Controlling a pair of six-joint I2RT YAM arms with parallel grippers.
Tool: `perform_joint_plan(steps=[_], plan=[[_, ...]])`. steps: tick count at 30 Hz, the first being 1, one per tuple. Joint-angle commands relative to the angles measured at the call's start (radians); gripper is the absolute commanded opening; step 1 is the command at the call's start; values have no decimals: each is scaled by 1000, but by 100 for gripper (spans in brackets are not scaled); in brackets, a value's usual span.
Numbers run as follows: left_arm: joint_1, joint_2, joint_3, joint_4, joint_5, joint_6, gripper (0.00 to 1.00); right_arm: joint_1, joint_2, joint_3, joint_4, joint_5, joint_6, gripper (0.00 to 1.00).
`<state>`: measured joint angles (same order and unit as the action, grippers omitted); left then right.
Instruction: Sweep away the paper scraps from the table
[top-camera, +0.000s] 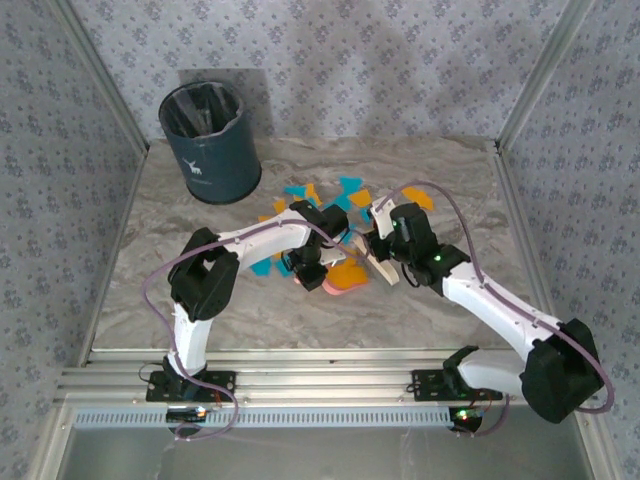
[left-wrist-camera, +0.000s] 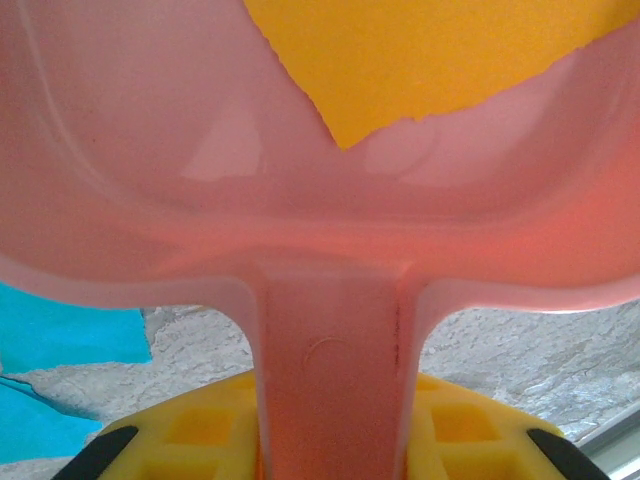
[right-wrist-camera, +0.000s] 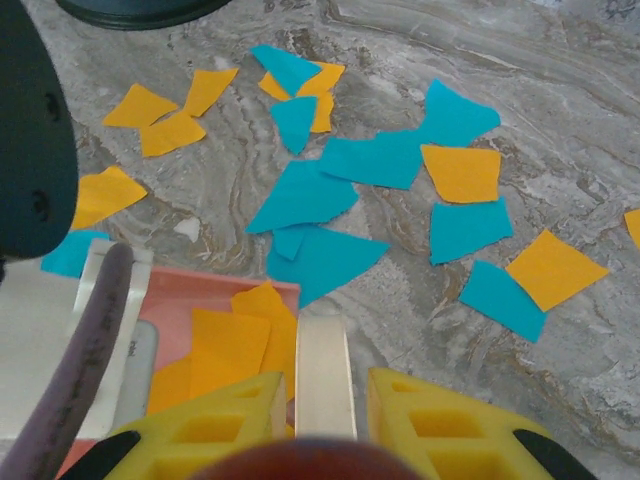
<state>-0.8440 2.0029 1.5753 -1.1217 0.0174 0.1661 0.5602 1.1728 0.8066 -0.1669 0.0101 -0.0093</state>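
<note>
L claw (left-wrist-camera: 330, 440) is seen pinching the stem of a pink dustpan (left-wrist-camera: 150, 150), yellow fingers (left-wrist-camera: 190, 435) pressed to both sides. R claw (right-wrist-camera: 322, 425) is pressed tight on a cream handle (right-wrist-camera: 322, 365), gripped betw. its yellow pads. Both claws are held close together approx. mid-way across table (top-camera: 160, 215), w/ dustpan on L and cream handle just beside its R edge. Whether the pan's lip is touching the marble can't be told. Several orange bits (right-wrist-camera: 235, 345) are held inside the pan. Just beyond its far side, most paper scraps (right-wrist-camera: 300, 195) are spread flat on the table, turquoise & orange mixed, some overlapping. A few turquoise bits (left-wrist-camera: 60, 335) are seen beside the pan. Further back, at far L, a dark bin (top-camera: 212, 150) w/ liner is stood upright, near the farthest scraps.
</note>
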Motion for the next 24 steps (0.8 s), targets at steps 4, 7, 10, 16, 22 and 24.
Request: perform_joint_plan(steps=[4, 7, 10, 16, 22, 24], plan=[[5, 4, 2, -20, -7, -14, 0, 22, -73, 5, -47, 9, -2, 0], [5, 1, 0, -20, -4, -12, 0, 20, -97, -10, -9, 83, 20, 0], [5, -3, -2, -18, 1, -10, 0, 21, -105, -33, 64, 139, 66, 0], [2, -11, -9, -11, 7, 0, 0, 21, -59, -41, 140, 312, 183, 0], [-3, -18, -16, -3, 20, 12, 0, 23, 1, -41, 220, 292, 201, 0], [-4, -20, -17, 1, 21, 13, 0, 26, 23, -37, 221, 292, 205, 0]])
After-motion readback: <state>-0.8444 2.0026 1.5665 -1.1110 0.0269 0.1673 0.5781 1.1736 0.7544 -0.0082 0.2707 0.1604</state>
